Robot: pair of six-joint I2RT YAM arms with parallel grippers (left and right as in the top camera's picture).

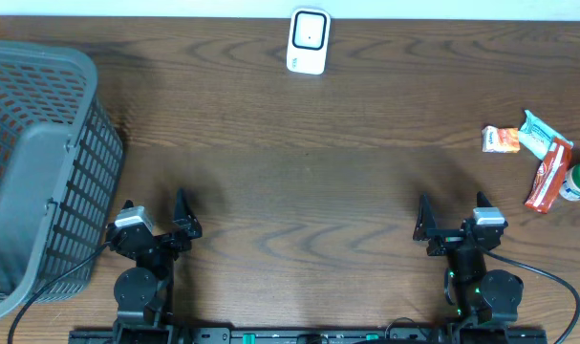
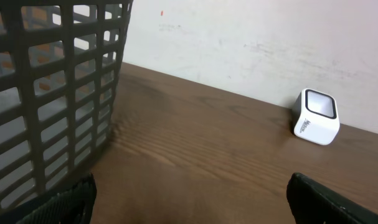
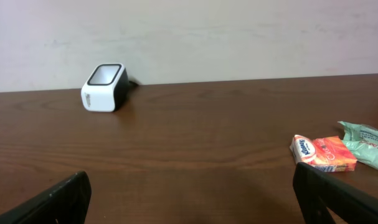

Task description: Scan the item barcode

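A white barcode scanner with a dark window stands at the table's far edge, also visible as the scanner and the scanner. Several packaged items lie at the right: an orange box, a pale green packet, a red wrapper and a green-capped bottle. My left gripper stands open near the front left with nothing between its fingers. At the front right my right gripper is open and holds nothing, well short of the items.
A large grey plastic basket fills the left side, close beside the left arm. Brown wooden table spreads between the grippers and the scanner. A pale wall rises behind the far edge.
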